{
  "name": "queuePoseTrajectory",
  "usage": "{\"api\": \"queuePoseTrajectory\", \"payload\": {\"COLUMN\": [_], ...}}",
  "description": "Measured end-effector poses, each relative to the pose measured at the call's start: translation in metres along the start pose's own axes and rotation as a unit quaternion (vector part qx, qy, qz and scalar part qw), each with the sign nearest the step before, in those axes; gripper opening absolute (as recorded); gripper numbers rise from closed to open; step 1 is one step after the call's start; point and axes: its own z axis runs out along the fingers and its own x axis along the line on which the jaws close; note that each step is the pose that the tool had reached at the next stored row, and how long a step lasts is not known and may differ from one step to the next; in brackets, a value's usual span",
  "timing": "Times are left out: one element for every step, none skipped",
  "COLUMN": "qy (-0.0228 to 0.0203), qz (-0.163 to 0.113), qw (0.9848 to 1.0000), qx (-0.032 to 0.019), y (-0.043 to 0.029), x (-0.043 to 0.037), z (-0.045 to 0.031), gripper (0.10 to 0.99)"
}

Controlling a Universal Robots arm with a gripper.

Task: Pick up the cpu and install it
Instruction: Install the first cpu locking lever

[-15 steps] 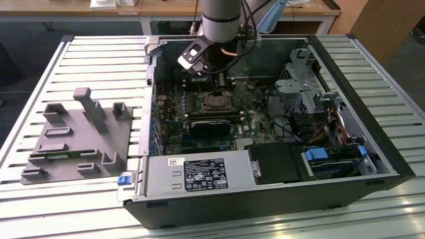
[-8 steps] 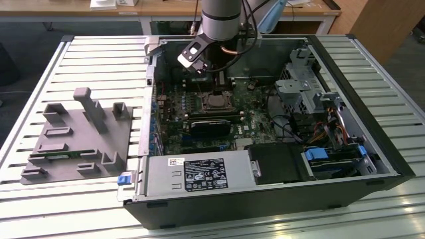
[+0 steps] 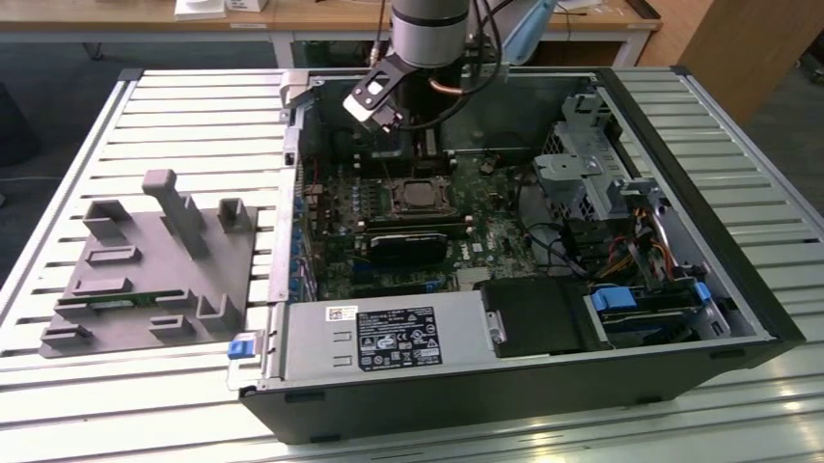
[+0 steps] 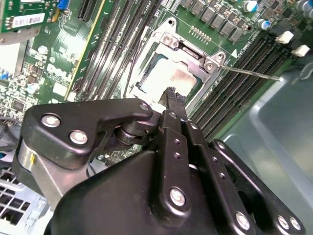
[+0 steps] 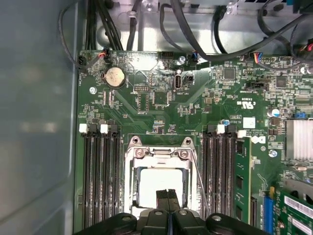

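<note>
Above the motherboard (image 5: pixel 161 112) socket (image 5: pixel 159 183) I see my gripper (image 5: pixel 167 196) with fingers pressed together, empty, while the cpu (image 5: pixel 159 183) sits seated in the socket

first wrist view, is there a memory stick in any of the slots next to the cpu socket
Yes, a green memory stick stands in one slot beside the cpu socket, while the other slots look bare.

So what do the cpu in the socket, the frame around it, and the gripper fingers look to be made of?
The cpu: silvery-grey metal top, apparently brushed, with a soft pale glare. Socket frame: bare bright metal, probably steel, shiny with screw heads at its corners. Gripper fingers: matte black, metal or hard plastic, hard to say; bolted links, no shine.
</note>
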Motion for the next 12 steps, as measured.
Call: {"api": "queuePoseTrajectory", "payload": {"qy": [0.0, 0.0, 0.0, 0.0, 0.0, 0.0, 0.0, -0.0001, 0.0, 0.0001, 0.0001, 0.0003], "qz": [0.0, 0.0, 0.0, 0.0, 0.0, 0.0, 0.0, 0.0, 0.0, 0.0, -0.001, -0.007], "qw": [1.0, 1.0, 1.0, 1.0, 1.0, 1.0, 1.0, 1.0, 1.0, 1.0, 1.0, 1.0], "qx": [0.0, 0.0, 0.0, 0.0, 0.0, 0.0, 0.0, 0.0, 0.0, 0.0, -0.0001, -0.0001], "y": [0.0001, 0.0001, 0.0002, 0.0003, 0.0004, 0.0005, 0.0006, 0.0006, 0.0006, 0.0006, 0.0006, 0.0006], "x": [0.0, -0.0001, -0.0001, -0.0001, -0.0002, -0.0002, -0.0003, -0.0003, -0.0003, -0.0003, -0.0003, -0.0003], "z": [-0.0023, -0.0046, -0.0068, -0.0096, -0.0124, -0.0151, -0.0177, -0.0195, -0.0195, -0.0196, -0.0196, -0.0195], "gripper": [0.106, 0.106, 0.106, 0.106, 0.106, 0.106, 0.106, 0.106, 0.106, 0.106, 0.106, 0.106]}}
